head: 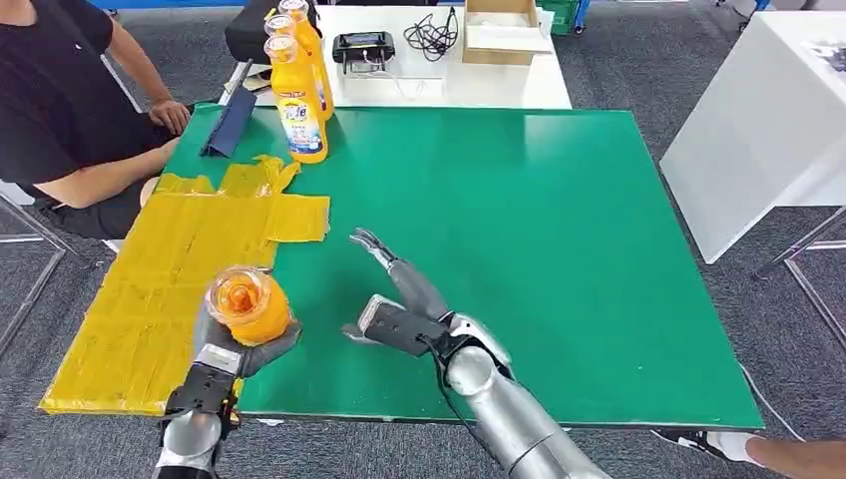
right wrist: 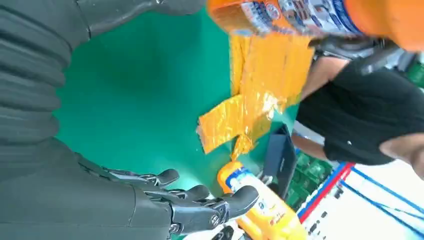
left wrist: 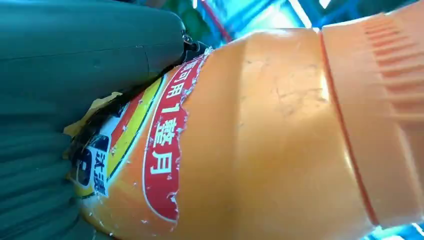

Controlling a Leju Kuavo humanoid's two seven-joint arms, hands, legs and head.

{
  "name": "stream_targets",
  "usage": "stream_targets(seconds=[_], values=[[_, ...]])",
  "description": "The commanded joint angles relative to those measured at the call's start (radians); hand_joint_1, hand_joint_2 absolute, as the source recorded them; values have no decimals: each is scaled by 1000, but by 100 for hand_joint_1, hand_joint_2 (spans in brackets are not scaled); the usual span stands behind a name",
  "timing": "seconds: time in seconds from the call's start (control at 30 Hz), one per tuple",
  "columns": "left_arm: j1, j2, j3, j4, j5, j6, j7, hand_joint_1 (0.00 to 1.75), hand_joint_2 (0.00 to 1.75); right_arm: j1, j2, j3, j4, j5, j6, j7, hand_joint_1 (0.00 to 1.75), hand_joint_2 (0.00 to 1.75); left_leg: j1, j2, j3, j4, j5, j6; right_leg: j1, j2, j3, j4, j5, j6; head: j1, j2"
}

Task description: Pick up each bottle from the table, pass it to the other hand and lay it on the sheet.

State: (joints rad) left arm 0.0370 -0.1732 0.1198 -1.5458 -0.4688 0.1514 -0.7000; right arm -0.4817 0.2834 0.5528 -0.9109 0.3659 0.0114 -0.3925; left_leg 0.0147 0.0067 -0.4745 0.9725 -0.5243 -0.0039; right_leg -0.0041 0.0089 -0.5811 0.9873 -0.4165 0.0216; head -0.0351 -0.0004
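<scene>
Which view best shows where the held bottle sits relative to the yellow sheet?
The head view: the left hand holds the bottle upright at the sheet's edge. The left wrist view shows its label and cap close up; the right wrist view catches part of it above the sheet.

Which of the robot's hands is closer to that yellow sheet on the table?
The left. The left robot hand holds an orange bottle at the yellow sheet's right edge, partly over it. The right robot hand is open over bare green table, off to the sheet's right.
</scene>
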Motion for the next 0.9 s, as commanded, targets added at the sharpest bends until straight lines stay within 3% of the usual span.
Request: stream_targets(seconds=[0.03,0.23,0.3,0.43,0.53,0.67,0.77,0.9], values=[[-32,8,16,75,-11,34,2,175,175,29,-113,-44,-94,-8,10,-6,0,175,0,-3,3,-2,0,1,1,-3,4,-3,0,0,0,0],[-66,4,-102,95,-223,230,84,175,175,54,-179,-89,-139,-13,32,-28,0,175,0,-9,2,-1,1,2,0,-9,4,-3,-1,1,0,0],[-80,44,-124,110,-403,348,180,175,175,33,-159,-96,-141,-17,48,-27,0,175,0,-7,1,0,0,2,0,-6,3,-2,0,1,0,0],[-38,119,-73,140,-620,440,259,175,175,24,-94,-42,-165,-7,47,18,0,175,-1,2,3,-2,0,1,-1,2,2,-1,0,-1,1,0],[-105,130,-81,288,-796,455,355,175,175,4,-111,-16,-143,-35,33,14,0,175,0,3,4,-3,0,0,0,2,3,-2,0,-1,-1,0],[-299,172,-126,651,-992,429,546,175,175,-9,-120,-16,-126,-49,38,-4,0,175,0,-8,1,-2,2,1,1,-7,3,-2,1,0,0,0],[-357,206,-129,820,-1010,412,578,175,175,6,-123,-8,-143,-43,44,-7,0,175,1,-7,3,-3,3,0,1,-6,5,-4,2,0,0,0],[-350,215,-127,840,-1008,418,577,175,175,18,-131,-7,-148,-43,43,-7,0,175,1,-3,5,-2,1,0,0,-2,5,-1,0,0,0,0]])
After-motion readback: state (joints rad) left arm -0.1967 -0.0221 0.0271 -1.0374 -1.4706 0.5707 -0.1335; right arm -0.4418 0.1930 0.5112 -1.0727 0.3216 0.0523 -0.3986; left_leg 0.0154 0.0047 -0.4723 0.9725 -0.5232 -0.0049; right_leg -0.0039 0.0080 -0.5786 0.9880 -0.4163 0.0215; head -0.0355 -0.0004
